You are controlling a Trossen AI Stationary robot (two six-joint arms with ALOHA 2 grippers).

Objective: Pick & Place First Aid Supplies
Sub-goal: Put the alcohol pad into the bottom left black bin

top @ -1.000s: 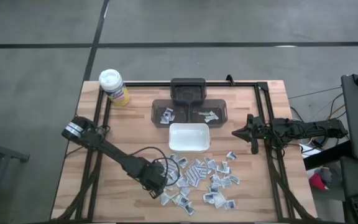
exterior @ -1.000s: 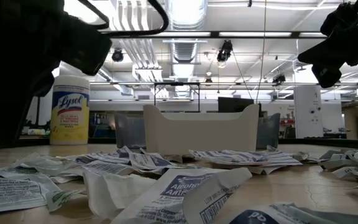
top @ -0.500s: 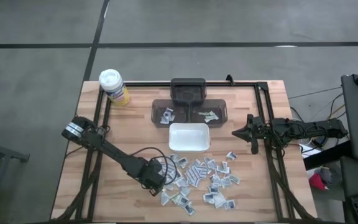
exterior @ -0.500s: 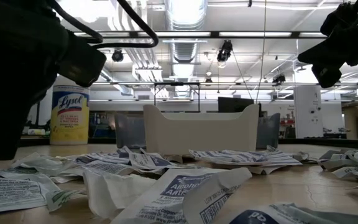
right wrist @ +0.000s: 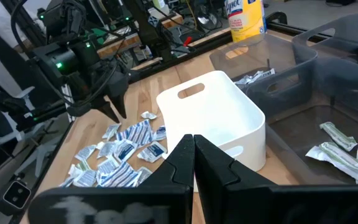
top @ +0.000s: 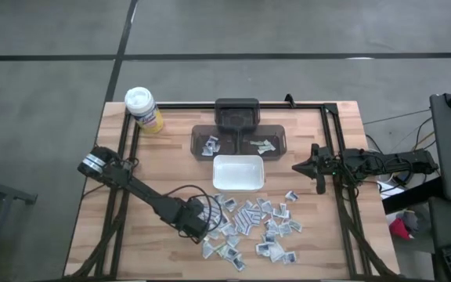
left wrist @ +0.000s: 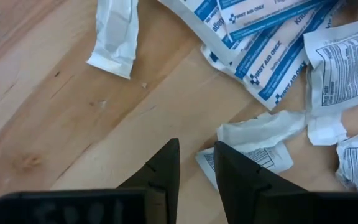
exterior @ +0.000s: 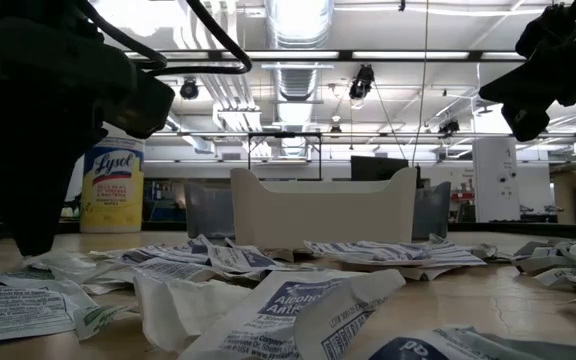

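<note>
Wood planks with a pale grain make up the bench (top: 163,164), which sits on a grey concrete floor. At its far left corner stands a yellow canister (top: 142,109) with a white ribbed lid. Along the front left part, the left arm reaches in, and its left pincer (top: 202,232) hangs low over the left edge of the packet pile; in the wrist view its two dark wedge-shaped fingers (left wrist: 163,169) stand a narrow gap apart with bare wood between them, gripping nothing, one tip just beside a crumpled white packet (left wrist: 253,146). The first aid supplies (top: 253,227), flat sealed paper packets in white and grey with blue print, lie scattered near the front edge, centre to right. Behind them sits a white rectangular tray (top: 238,173) of smooth plastic, then smoky translucent bins (top: 239,139) with a few packets inside. Near the right edge the right pincer (top: 296,167) waits above the bench, fingers pressed together, empty.
</note>
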